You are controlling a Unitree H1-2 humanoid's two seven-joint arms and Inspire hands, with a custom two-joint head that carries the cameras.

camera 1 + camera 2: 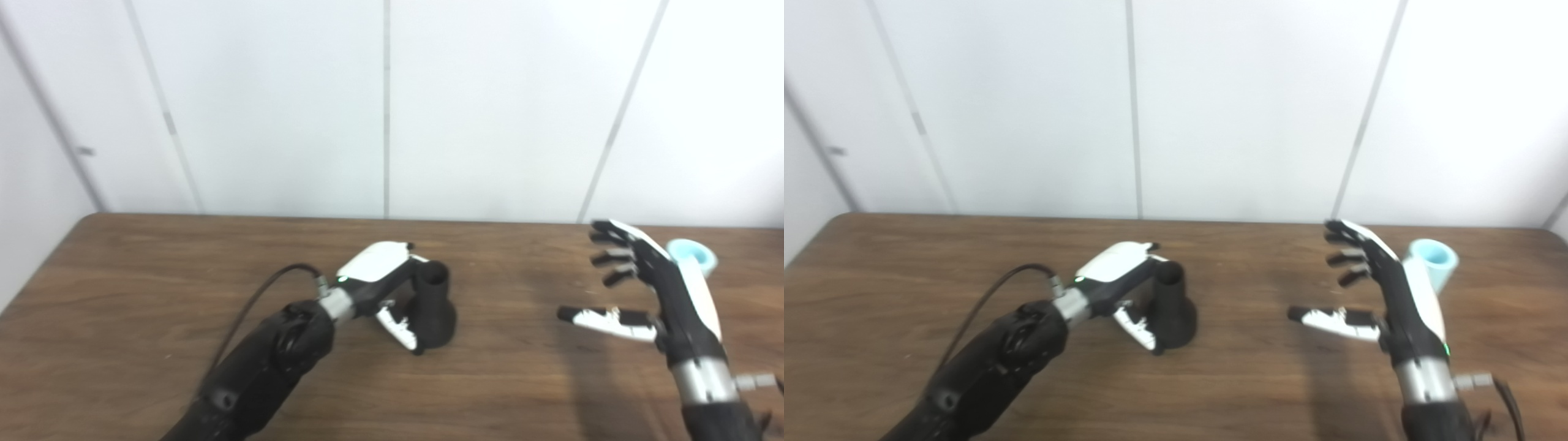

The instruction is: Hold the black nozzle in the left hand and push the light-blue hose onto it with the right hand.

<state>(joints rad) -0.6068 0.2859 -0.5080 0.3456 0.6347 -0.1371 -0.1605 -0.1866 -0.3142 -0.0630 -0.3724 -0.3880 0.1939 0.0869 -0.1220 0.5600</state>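
The black nozzle (1172, 309) is seen upright on the wooden table (906, 288), near its middle, with the long axis vertical, the narrow open end pointing up and the wide base on the wood. It is clasped by the left hand (1118, 275), whose fingers are closed around it. The light-blue hose (1434, 262) is placed at the right, partly hidden behind the right hand (1387, 294). Nothing is held there; the fingers are spread wide.

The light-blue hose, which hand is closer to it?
Right. The open right hand hovers just beside the light-blue plastic hose, partly in front of it in the picture. The left hand is far across the table, at the black cone-shaped nozzle.
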